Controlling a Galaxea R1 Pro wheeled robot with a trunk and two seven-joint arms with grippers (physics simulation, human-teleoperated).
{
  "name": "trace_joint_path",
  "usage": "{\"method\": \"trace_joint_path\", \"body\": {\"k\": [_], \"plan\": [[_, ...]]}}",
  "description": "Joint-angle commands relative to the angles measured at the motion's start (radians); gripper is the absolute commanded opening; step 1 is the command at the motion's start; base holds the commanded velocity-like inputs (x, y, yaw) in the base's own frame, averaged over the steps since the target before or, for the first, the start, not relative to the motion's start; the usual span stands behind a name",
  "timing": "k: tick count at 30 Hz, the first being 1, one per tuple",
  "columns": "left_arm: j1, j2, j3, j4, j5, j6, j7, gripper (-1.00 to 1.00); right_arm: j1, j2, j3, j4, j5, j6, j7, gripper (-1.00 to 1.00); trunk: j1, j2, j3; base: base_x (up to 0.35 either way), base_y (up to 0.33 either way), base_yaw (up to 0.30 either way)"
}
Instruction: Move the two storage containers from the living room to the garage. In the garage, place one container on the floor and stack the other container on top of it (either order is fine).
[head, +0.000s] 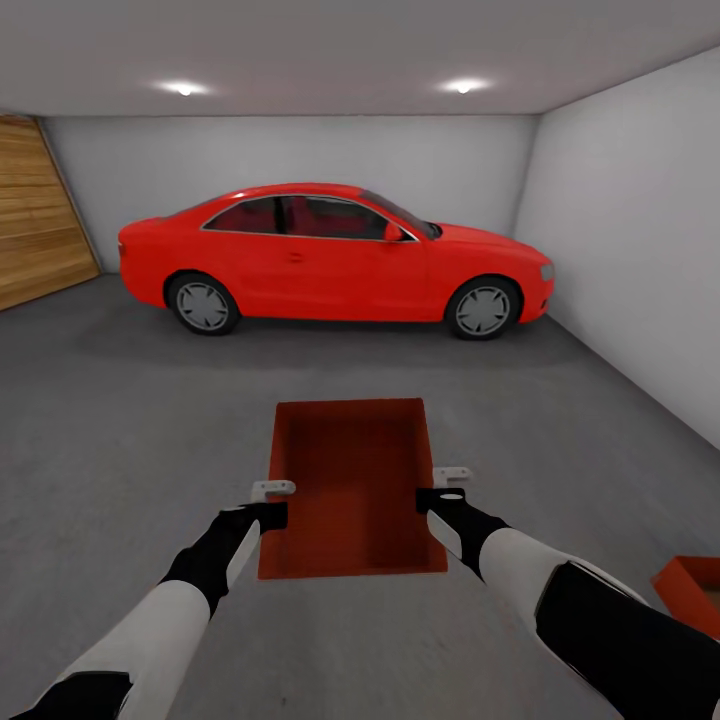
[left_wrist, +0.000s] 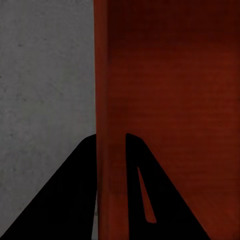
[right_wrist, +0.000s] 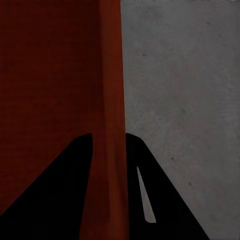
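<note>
In the head view, both arms are reaching forward and holding an orange-red rectangular open-topped storage container (head: 350, 490) between them, above the dark grey speckled concrete floor (head: 120, 440) of the garage. The left gripper (head: 272, 497) is clamping the container's left side wall, and the right gripper (head: 447, 483) is clamping its right side wall, at about the middle of each long side.

In the left wrist view, the two black fingers (left_wrist: 67, 200) are sitting narrowly apart, one on each face of the thin orange-red wall (left_wrist: 111, 100), pressing against it. In the right wrist view, the black fingers (right_wrist: 165, 200) are likewise straddling the opposite wall (right_wrist: 112, 100), closed onto it with the grey floor showing beyond.

A second orange-red container (head: 692, 592) is lying on the floor at the lower right edge of the head view, well apart from the held one and partly cut off by the frame.

Farther back, a red coupe car (head: 335, 258) is standing side-on before the white back wall (head: 300, 150), with a wooden plank door (head: 35, 225) at the left.
</note>
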Motion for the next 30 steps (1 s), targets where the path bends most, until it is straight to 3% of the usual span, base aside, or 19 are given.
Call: {"method": "trace_joint_path", "body": {"k": [1, 30], "plan": [[0.0, 0.001, -0.011, 0.033, 0.018, 0.005, 0.01, -1.0, -0.002, -0.007, -0.015, -0.006, 0.015, 0.007, -0.004, -1.0, 0.001, -0.002, -0.002, 0.322, 0.0, 0.0], [0.0, 0.001, -0.011, 0.038, 0.018, 0.004, 0.01, -1.0, -0.002, -0.007, -0.015, -0.006, 0.014, 0.007, -0.004, -1.0, 0.001, -0.002, -0.002, 0.322, 0.0, 0.0]]}}
